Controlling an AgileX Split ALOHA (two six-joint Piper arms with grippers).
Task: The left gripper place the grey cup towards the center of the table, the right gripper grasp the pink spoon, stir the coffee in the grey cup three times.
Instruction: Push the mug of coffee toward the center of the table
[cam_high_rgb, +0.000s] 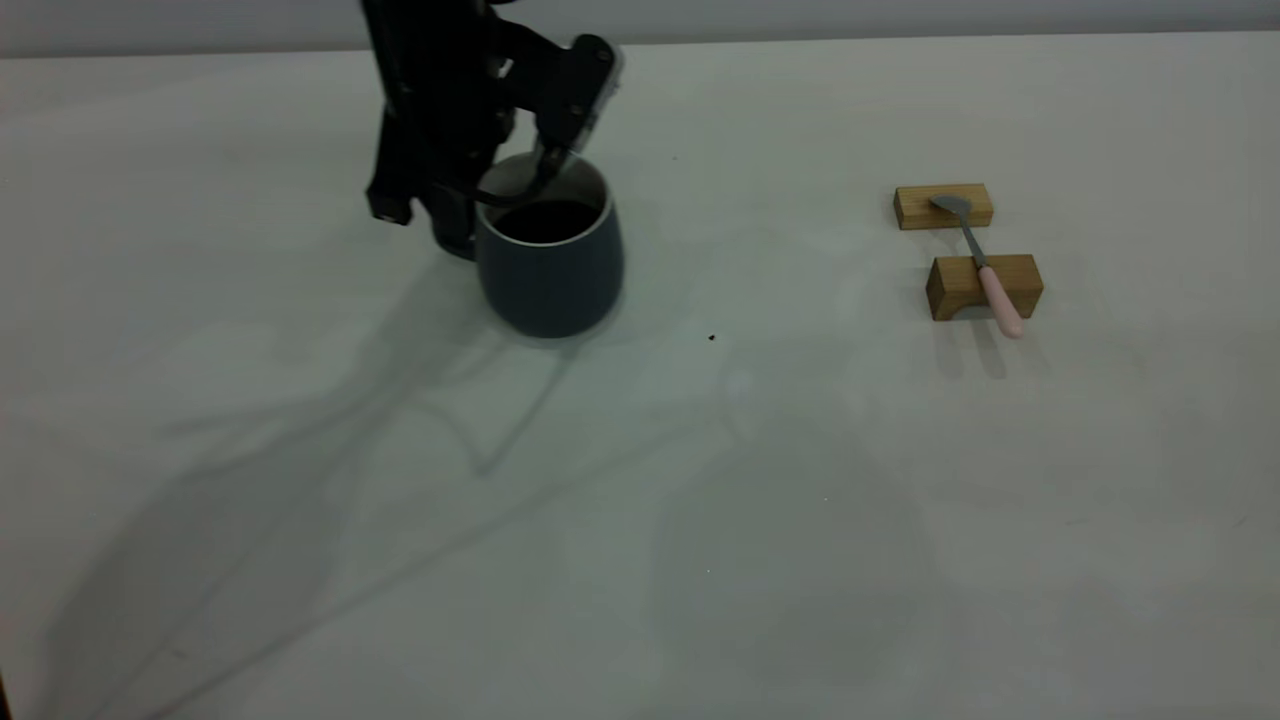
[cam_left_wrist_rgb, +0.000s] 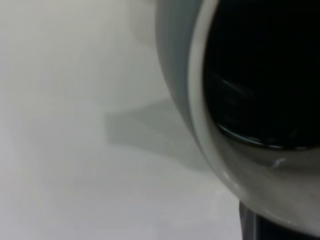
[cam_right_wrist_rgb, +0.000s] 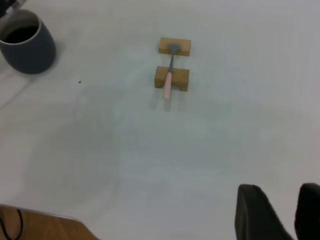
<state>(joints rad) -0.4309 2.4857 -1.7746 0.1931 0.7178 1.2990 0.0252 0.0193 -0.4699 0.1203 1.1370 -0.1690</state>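
The grey cup (cam_high_rgb: 550, 265) stands left of the table's (cam_high_rgb: 700, 520) centre with dark coffee (cam_high_rgb: 545, 220) in it. My left gripper (cam_high_rgb: 520, 180) comes down over its far rim, one silver-edged finger inside the cup and the other outside behind it, shut on the rim. In the left wrist view the cup (cam_left_wrist_rgb: 200, 125) and coffee (cam_left_wrist_rgb: 260, 75) fill the right side of the picture. The pink spoon (cam_high_rgb: 998, 298) lies across two wooden blocks at the right, also visible as the spoon (cam_right_wrist_rgb: 167, 86) in the right wrist view. My right gripper (cam_right_wrist_rgb: 282, 202) hangs open, well short of the spoon.
Two tan wooden blocks (cam_high_rgb: 943, 206) (cam_high_rgb: 960, 285) carry the spoon, bowl on the far one and handle over the near one. A small dark speck (cam_high_rgb: 711, 338) lies between cup and blocks. A brown table edge (cam_right_wrist_rgb: 45, 225) shows in the right wrist view.
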